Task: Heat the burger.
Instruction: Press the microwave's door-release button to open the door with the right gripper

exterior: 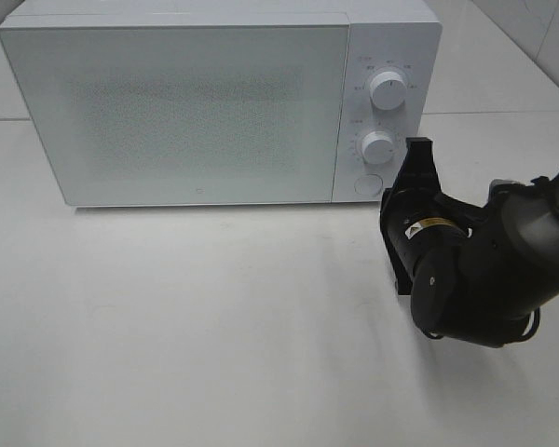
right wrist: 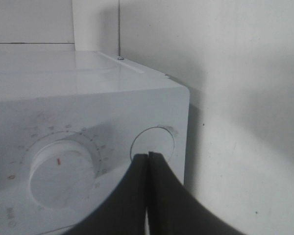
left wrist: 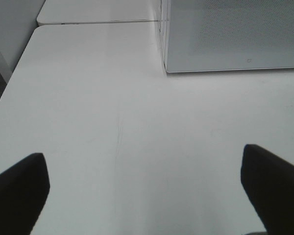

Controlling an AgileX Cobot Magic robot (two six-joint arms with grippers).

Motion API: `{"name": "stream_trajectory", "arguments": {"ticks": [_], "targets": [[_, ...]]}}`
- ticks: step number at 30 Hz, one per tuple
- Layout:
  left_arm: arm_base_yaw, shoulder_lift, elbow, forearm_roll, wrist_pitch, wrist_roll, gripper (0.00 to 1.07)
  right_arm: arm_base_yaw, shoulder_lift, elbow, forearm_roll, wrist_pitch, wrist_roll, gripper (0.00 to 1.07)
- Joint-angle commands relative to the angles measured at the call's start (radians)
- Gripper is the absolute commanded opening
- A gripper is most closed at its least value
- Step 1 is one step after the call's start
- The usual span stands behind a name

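The burger is out of view. The white microwave [exterior: 196,102] stands at the back of the table with its frosted door closed. My right gripper [exterior: 419,146] is shut, and its tips point at the control panel beside the lower knob [exterior: 378,147] and above the round button [exterior: 366,184]. In the right wrist view the closed tips [right wrist: 148,155] sit right at the lower edge of that round button [right wrist: 153,144]; I cannot tell if they touch it. My left gripper [left wrist: 143,156] is open over bare table, holding nothing, with the microwave's corner [left wrist: 235,34] ahead of it.
The upper knob [exterior: 388,90] sits above the lower one on the panel. The white table [exterior: 214,326] stretches in front of the microwave. The black right arm [exterior: 484,270] fills the right side. Bare white table lies beside the microwave in the right wrist view.
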Motion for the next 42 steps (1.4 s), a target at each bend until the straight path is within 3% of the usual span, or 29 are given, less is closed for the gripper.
{"name": "stream_trajectory", "arguments": {"ticks": [1,16,27,42], "targets": [[0.002,-0.011,0.003,-0.003,-0.001,-0.001,1.00,-0.026,0.027,-0.042,-0.017,0.034,-0.007,0.00],[0.002,-0.011,0.003,-0.003,-0.001,-0.001,1.00,-0.085,0.057,-0.158,-0.061,0.123,-0.073,0.00],[0.002,-0.011,0.003,-0.003,-0.001,-0.001,1.00,-0.085,0.098,-0.180,-0.088,0.140,-0.044,0.00],[0.002,-0.004,0.003,-0.003,-0.001,-0.001,1.00,-0.085,0.126,-0.247,-0.074,0.005,-0.052,0.00]]}}
